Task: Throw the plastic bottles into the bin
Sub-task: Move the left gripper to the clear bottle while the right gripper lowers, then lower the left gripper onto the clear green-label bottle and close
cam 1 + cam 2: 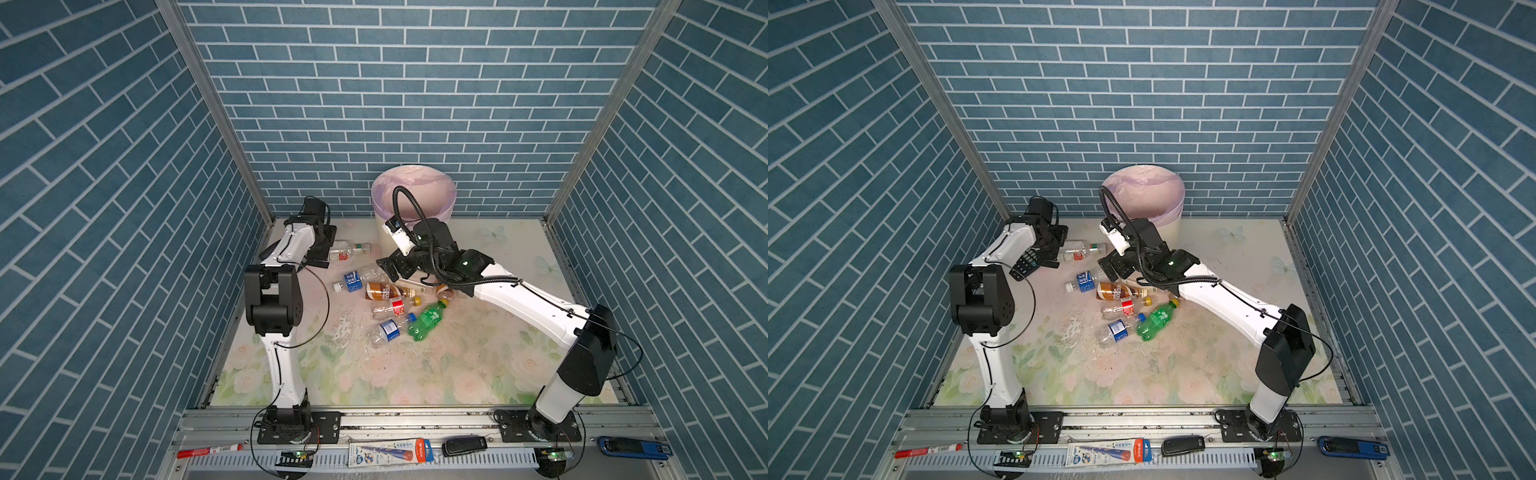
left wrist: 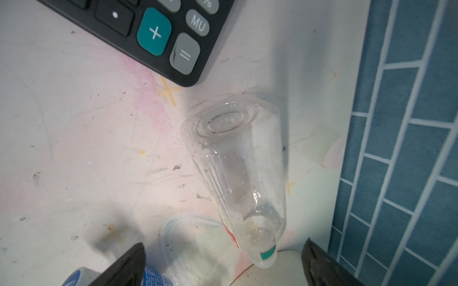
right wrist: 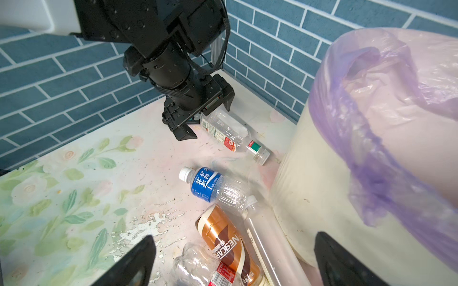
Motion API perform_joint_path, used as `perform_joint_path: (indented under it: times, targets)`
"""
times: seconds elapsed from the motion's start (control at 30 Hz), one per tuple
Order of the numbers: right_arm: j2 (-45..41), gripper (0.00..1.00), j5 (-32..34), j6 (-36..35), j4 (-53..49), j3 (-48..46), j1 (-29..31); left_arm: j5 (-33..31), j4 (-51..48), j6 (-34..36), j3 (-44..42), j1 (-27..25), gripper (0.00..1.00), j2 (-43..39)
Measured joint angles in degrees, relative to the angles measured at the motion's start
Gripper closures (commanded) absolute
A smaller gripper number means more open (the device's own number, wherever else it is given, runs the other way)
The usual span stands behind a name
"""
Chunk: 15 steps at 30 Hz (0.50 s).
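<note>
Frontward, bare table (image 1: pixel 415 374); bottles (image 3: pixel 210 185) beside bin (image 3: pixel 309 185)

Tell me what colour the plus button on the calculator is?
The plus button is teal with a white sign, clearest in the left wrist view.

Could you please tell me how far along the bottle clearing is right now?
Done: nothing evident; no bottle shows inside the bin. In hand: nothing; the left gripper hangs open over the clear bottle beside the bin, the right gripper open above the brown-labelled bottle. Left: every bottle in view, the green bottle included, lies on the table.
</note>
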Motion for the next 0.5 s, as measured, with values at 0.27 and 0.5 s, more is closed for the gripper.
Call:
perform_joint_path:
  times: [0.27, 0.5]
  targets:
    - [3.3, 0.01, 1.3, -2.5, 0.0, 0.9, 1.3, 0.3, -0.9, -1.9, 4.6, 0.0, 0.01, 3.8]
    - [3.7, 0.01, 2.0, -3.1, 0.6, 0.9, 1.3, 0.6, -1.0, -2.9, 7.3, 0.0, 0.01, 6.6]
